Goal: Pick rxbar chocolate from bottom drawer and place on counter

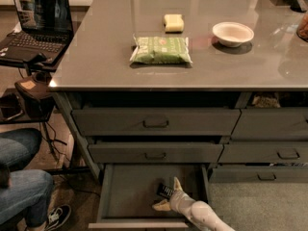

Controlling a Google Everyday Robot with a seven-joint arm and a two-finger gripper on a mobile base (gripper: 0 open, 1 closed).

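Observation:
The bottom drawer [120, 196] is pulled open under the counter [96, 57]. The rxbar chocolate [164, 191], a small black bar, lies on the drawer floor near the right side. My gripper [168, 196] reaches into the drawer from the lower right on a pale arm. Its two fingers stand apart, one finger [177, 184] behind the bar and the other in front of it at the left. The bar sits between them, partly hidden by the gripper.
On the counter lie a green packet [160, 50], a yellow block [173, 22] and a white bowl [233, 33]. A laptop [36, 18] sits on a side stand at the left. A seated person's legs [21, 186] are at the lower left. Two shut handled drawers [155, 122] are above.

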